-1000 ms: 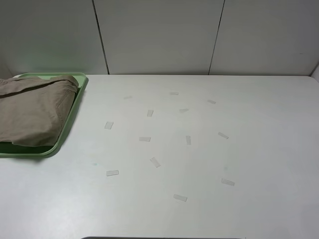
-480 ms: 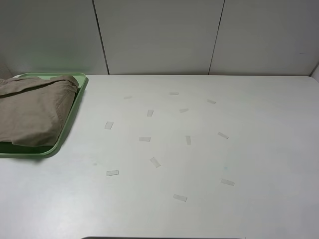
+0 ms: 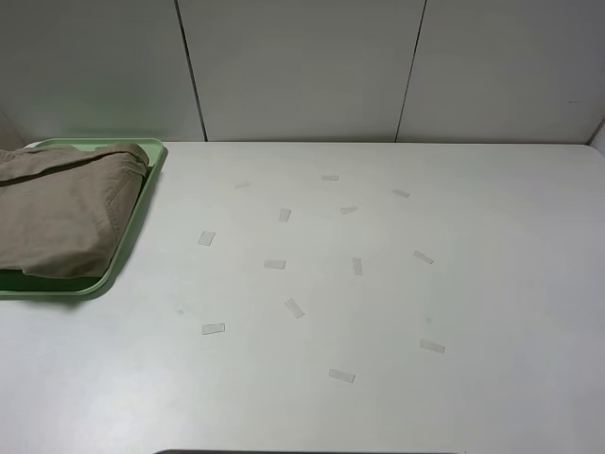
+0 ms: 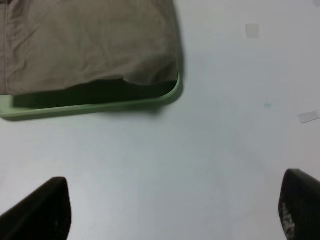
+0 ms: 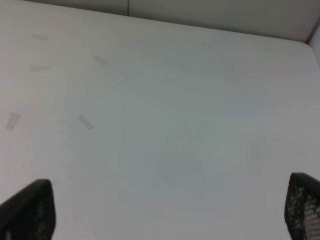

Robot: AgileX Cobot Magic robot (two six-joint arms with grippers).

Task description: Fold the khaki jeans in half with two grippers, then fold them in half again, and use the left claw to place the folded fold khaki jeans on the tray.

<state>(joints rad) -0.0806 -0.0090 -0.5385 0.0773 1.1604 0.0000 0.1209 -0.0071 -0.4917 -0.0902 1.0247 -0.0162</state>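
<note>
On tray lie folded khaki jeans; L claw & R claw both spread wide, empty

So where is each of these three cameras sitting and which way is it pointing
Exterior high: mounted above, looking down on the white table, the khaki jeans folded on the tray; no arm shows.
Left wrist: on the left arm, facing the tray's corner; open left claw.
Right wrist: on the right arm, facing bare table; open right gripper.
Shared: jeans and tray in the exterior and left wrist views.
</note>
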